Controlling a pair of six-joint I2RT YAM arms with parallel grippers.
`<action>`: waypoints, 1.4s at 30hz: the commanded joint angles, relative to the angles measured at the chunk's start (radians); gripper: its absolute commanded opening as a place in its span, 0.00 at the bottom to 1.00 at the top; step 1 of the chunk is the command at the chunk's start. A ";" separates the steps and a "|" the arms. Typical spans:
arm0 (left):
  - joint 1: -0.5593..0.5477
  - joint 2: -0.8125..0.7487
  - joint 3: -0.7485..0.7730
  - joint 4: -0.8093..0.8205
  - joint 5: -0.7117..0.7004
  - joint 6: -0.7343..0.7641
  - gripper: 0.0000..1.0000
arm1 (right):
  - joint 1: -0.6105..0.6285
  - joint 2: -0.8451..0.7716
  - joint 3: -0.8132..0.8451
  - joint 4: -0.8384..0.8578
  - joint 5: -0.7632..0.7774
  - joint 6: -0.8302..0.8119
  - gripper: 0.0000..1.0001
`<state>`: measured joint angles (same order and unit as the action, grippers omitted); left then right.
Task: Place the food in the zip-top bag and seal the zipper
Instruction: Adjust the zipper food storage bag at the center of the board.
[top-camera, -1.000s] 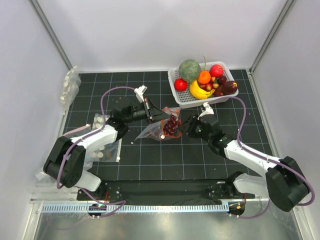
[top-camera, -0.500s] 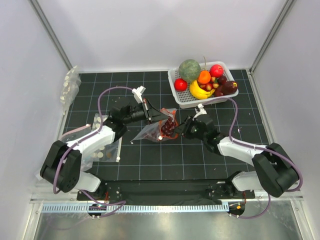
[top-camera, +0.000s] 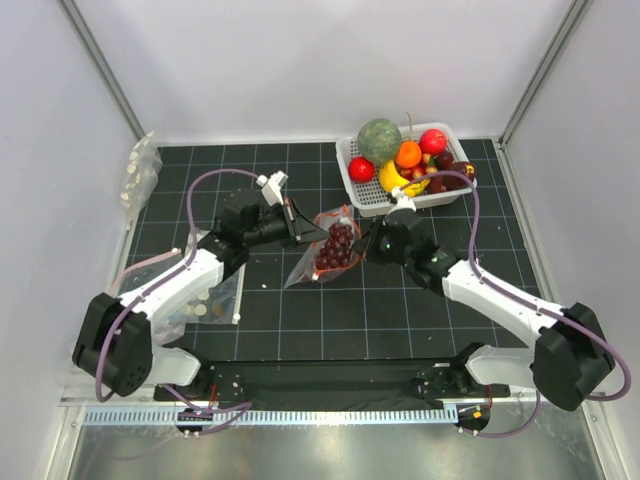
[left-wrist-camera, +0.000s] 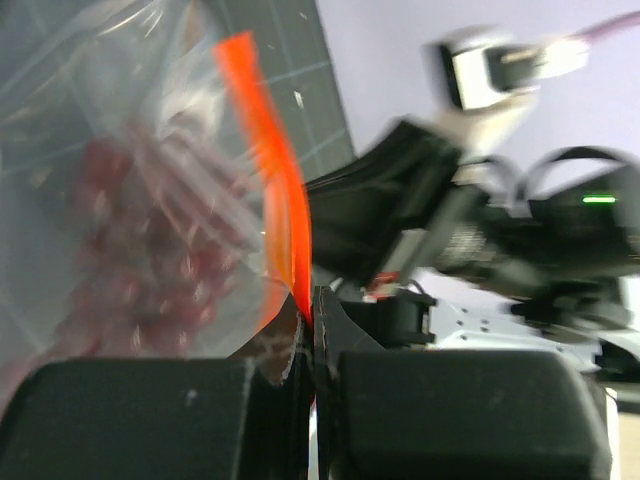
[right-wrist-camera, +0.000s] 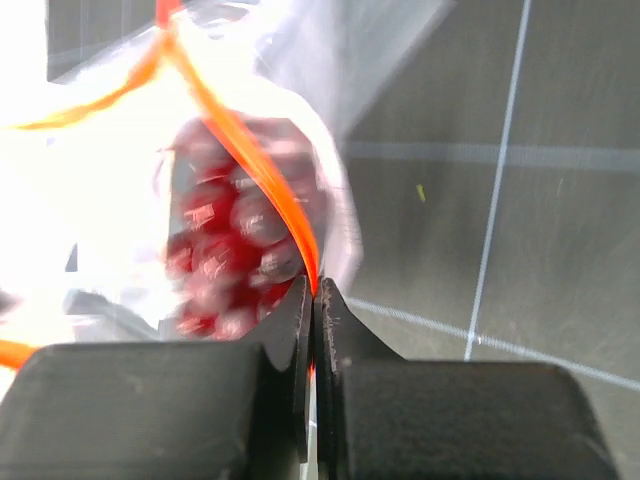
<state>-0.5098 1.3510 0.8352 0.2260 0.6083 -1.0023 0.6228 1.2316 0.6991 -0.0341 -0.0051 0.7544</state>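
MOVED: since a second ago the right jaws have closed and the bag mouth has shifted toward the basket (top-camera: 362, 200) | RIGHT JAWS: pinched shut on the right lip of the open bag mouth | LEFT JAWS: pinched shut on its left lip | BAG: zip-top bag (top-camera: 300, 268) held between both, mid-table (top-camera: 400, 320) | FOOD: dark-red cluster (top-camera: 337, 245) inside the bag
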 joint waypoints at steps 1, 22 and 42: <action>0.001 -0.076 0.106 -0.190 -0.097 0.134 0.00 | 0.009 -0.047 0.216 -0.288 0.163 -0.133 0.01; -0.159 -0.177 0.463 -0.892 -0.780 0.427 0.01 | 0.080 0.011 0.755 -0.607 0.019 -0.211 0.01; -0.219 -0.316 0.383 -0.812 -1.018 0.462 0.00 | 0.086 0.054 0.554 -0.262 -0.064 -0.305 0.06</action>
<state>-0.7326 1.0534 1.1965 -0.6094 -0.2752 -0.5625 0.7078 1.2728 1.2541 -0.4137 0.0231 0.4683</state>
